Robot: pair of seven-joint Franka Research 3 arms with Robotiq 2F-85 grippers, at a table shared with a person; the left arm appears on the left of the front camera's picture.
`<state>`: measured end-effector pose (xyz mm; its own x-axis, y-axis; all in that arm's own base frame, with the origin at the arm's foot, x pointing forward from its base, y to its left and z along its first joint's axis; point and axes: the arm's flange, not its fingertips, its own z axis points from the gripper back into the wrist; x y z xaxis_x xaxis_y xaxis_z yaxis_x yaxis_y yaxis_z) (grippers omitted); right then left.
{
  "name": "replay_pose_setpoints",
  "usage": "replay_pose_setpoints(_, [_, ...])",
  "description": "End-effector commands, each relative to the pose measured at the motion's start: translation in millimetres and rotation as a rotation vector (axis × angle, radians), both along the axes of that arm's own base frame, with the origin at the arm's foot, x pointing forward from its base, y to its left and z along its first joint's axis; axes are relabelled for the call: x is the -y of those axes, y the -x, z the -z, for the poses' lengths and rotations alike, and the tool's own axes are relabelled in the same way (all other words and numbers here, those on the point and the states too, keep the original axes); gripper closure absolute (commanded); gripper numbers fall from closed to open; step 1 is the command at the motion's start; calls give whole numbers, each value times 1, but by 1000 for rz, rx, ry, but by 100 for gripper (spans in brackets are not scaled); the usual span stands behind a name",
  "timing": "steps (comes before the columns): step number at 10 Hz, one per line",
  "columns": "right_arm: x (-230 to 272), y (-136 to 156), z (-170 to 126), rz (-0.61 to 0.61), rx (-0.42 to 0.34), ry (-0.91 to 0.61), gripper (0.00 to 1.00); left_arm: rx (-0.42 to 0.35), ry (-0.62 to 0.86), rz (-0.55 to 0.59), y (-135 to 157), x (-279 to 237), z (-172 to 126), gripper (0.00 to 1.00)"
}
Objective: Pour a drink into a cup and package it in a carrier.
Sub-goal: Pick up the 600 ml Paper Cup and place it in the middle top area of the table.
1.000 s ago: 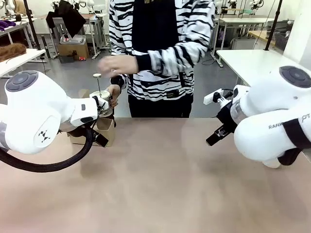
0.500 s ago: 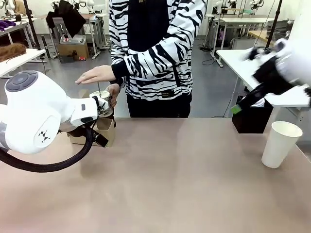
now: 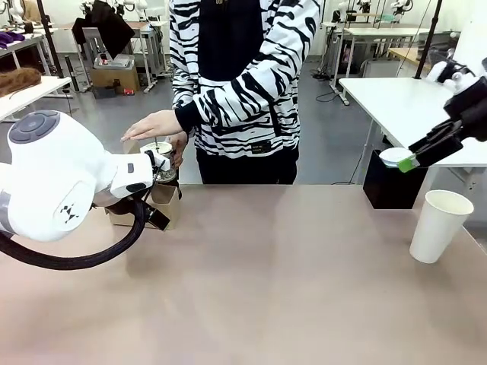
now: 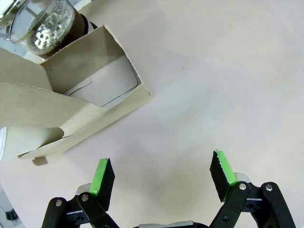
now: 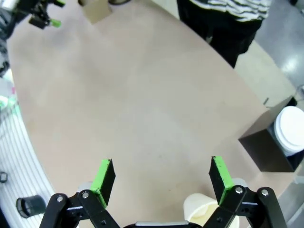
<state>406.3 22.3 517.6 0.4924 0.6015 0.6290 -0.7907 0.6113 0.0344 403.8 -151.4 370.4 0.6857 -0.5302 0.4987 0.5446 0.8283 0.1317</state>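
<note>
The left claw [image 4: 162, 173] hangs low over the table [image 4: 228, 71]; its two green-tipped fingers [image 4: 103, 176] stand wide apart and hold nothing; bare table top shows under the gap. Just past the fingers sits the carrier [image 4: 90, 90], a low brown card box with its open side up and a tall card piece in the middle; it stands on the left side of the table, near the far edge. Right behind the carrier stands the glass pot [image 4: 35, 21]; the dark brown drink [image 4: 70, 24] is inside it, with bubbles on top; I cannot tell if the pot touches the carrier.

The right claw [image 5: 161, 178] is high in the air over the right side of the table; its fingers are also spread wide, with nothing between them. Below it the cup [image 3: 440, 226], a tall pale paper one, stands upright on the right side of the table, well apart from the carrier; from the right wrist its rim shows just beside one finger at the bottom edge.

At the far edge of the table, on the right, stands a black box [image 3: 389, 188] with a white round lid [image 5: 292, 130] on top. A person in a black and white striped top [image 3: 251, 84] stands at the far side; one hand [image 3: 152, 124] lies flat over the top of the pot; the other hand [image 3: 179, 144] is at the pot's side.
</note>
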Motion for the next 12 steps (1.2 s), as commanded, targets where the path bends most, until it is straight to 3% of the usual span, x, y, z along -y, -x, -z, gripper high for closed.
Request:
replay_pose_setpoints(1, [-9,1,0,42,10,4,0,0,0,0,0,0,0,0])
replay_pose_setpoints(3, [-8,0,0,4,2,15,0,0,0,0,0,0,0,0])
replay_pose_setpoints(4, [27,-24,-7,7,-4,-39,0,0,0,0,0,0,0,0])
replay_pose_setpoints(7, [146,-42,-7,-69,42,-290,0,0,0,0,0,0,0,0])
replay_pose_setpoints(10, [230,-32,25,-87,134,-421,0,0,0,0,0,0,0,0])
replay_pose_setpoints(12, [278,-7,56,-75,219,-516,0,0,0,0,0,0,0,0])
